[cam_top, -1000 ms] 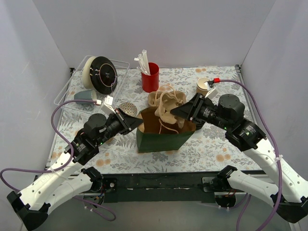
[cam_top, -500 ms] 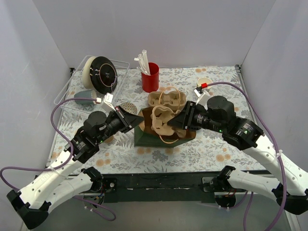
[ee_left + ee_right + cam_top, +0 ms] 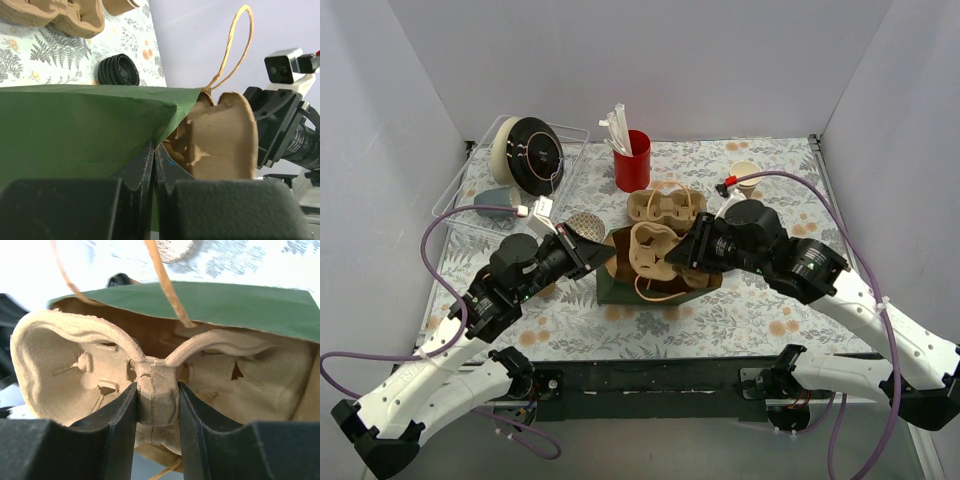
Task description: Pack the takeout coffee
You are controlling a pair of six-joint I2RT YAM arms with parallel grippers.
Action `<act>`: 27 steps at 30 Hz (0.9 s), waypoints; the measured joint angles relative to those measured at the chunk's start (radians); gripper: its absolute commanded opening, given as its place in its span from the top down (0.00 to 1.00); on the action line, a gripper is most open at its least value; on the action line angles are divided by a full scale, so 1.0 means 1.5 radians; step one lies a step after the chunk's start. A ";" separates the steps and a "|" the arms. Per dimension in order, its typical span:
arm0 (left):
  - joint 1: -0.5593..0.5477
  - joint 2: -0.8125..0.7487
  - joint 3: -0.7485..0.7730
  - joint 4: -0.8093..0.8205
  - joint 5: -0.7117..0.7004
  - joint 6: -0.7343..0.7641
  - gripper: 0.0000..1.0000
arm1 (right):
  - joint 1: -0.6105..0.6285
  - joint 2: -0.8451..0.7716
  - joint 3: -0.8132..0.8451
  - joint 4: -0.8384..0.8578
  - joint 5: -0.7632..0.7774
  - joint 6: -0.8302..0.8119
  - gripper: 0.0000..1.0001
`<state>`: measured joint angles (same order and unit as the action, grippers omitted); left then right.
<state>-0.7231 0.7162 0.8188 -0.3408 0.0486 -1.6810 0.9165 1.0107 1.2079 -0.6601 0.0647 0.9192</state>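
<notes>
**Packing a takeout coffee: carrier-loading stage.** A green paper bag point(image 3: 75, 125) stands mouth-up at the centre of the floral cloth point(image 3: 570, 322). The left gripper point(image 3: 154, 155) reaches in from the left. Its fingers are clenched on the bag's left rim with only the paper wall between them, holding the mouth apart. The right gripper point(image 3: 156, 410) comes from the right and clasps the central ridge of a pulp cup carrier point(image 3: 60, 365). This carrier stands on edge, partly inside the mouth and partly above the rim, and both wells seen in the right wrist view are empty. A second carrier point(image 3: 665, 207) lies on the cloth just beyond the bag, also without cups.

The takeout coffee, as a lidded kraft cup, cannot be made out in any view. It is not in the visible part of the bag, nor in either carrier. In the left wrist view a black ridged lid point(image 3: 118, 71) lies on the cloth toward the right edge, a spot the right arm covers from above. Whether a cup sits beneath it cannot be told. A lidless tan paper cup point(image 3: 745, 172) stands at the far right. A clear tray point(image 3: 470, 185) with a grey-blue mug point(image 3: 498, 200) is at the far left, and a red cup point(image 3: 632, 165) of white sticks at the far centre.

Progress, by judgement, is early to middle: the bag is open and the carrier part-way in. Left to do: seat and release the carrier, fetch the coffee, and set it in a well
</notes>
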 measured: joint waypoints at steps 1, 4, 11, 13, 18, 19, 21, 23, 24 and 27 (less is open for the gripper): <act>0.000 0.001 0.001 -0.003 0.002 0.002 1.00 | 0.005 0.012 0.008 -0.014 0.010 -0.002 0.97; 0.000 0.012 0.012 -0.013 0.010 0.007 1.00 | 0.019 0.050 0.047 -0.057 0.034 -0.008 0.97; 0.000 0.023 0.020 -0.021 0.025 0.010 1.00 | 0.072 0.141 0.181 -0.121 0.097 -0.022 0.99; 0.000 0.022 0.020 -0.025 0.030 0.010 1.00 | 0.087 0.168 0.216 -0.134 0.122 -0.020 0.99; 0.000 0.020 0.020 -0.045 0.036 0.011 1.00 | 0.109 0.171 0.202 -0.117 0.175 0.011 0.99; 0.000 0.018 0.020 -0.049 0.036 0.011 1.00 | 0.111 0.161 0.187 -0.112 0.185 0.021 0.99; 0.000 0.011 0.020 -0.058 0.036 0.013 1.00 | 0.111 0.134 0.150 -0.107 0.205 0.039 0.99; 0.000 0.004 0.020 -0.068 0.036 0.016 1.00 | 0.111 0.109 0.122 -0.114 0.227 0.051 0.99; 0.000 0.002 0.021 -0.072 0.036 0.017 1.00 | 0.111 0.100 0.116 -0.121 0.237 0.053 0.99; 0.000 0.004 0.025 -0.079 0.040 0.018 1.00 | 0.111 0.094 0.117 -0.128 0.248 0.042 0.99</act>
<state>-0.7235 0.7216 0.8558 -0.4591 0.1093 -1.6543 1.0832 1.1515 1.3834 -0.8520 0.4370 0.9829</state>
